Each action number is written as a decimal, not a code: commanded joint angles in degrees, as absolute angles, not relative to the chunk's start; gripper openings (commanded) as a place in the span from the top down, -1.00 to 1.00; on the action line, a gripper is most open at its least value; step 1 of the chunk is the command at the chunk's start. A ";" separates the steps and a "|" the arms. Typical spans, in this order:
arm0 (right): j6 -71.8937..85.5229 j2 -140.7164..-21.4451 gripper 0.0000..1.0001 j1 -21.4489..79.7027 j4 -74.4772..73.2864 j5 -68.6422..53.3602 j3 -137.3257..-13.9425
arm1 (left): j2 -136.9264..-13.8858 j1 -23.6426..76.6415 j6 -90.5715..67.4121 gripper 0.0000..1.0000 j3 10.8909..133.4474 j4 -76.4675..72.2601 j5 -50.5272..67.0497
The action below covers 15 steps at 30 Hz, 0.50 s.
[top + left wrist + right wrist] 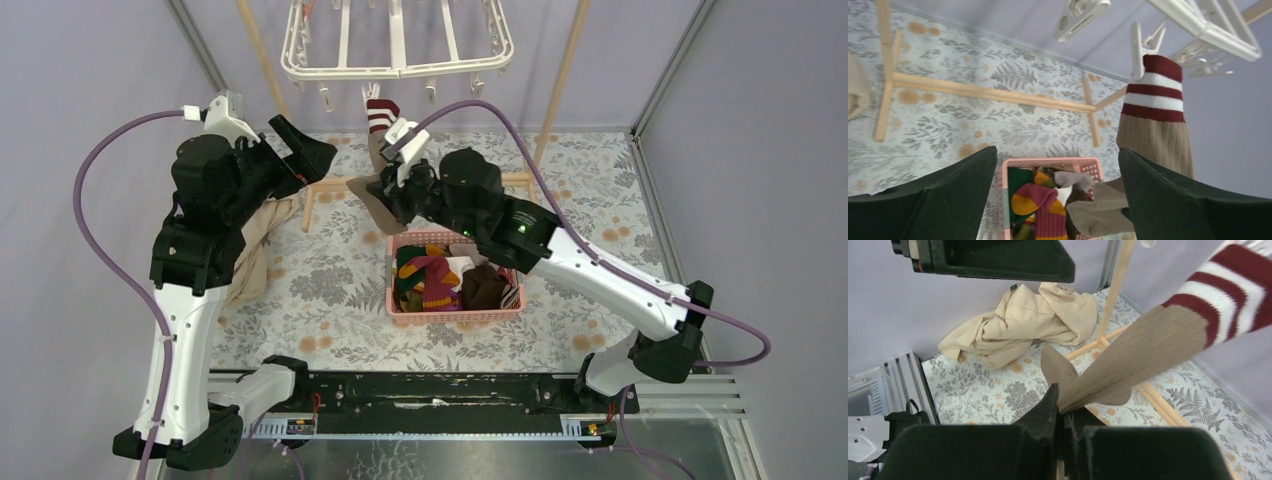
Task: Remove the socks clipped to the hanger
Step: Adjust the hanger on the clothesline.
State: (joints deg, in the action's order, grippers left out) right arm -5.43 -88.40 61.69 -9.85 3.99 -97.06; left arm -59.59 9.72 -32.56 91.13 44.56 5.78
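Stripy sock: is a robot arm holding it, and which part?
The right gripper, jaws shut, holds the stripy sock by its tan lower leg, near the heel. The left gripper holds nothing.

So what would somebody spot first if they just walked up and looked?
Probably the long brown sock with the maroon-and-white striped top, hanging from a clip of the white hanger at the back, with the right arm's jaws shut on its lower part. Next, the pink basket mid-table, stuffed with colourful socks.
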 commanded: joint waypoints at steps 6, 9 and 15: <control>-3.91 -81.92 0.95 59.28 -5.26 5.10 -91.39 | -61.26 13.07 -40.18 -0.98 90.85 32.20 13.78; -3.76 -80.43 0.95 58.86 -4.66 5.24 -88.64 | -63.10 15.50 -41.14 -0.98 91.25 30.24 12.67; -4.42 -79.01 0.96 57.82 -3.70 6.10 -84.91 | -67.66 22.40 -40.54 -0.98 94.78 29.19 5.04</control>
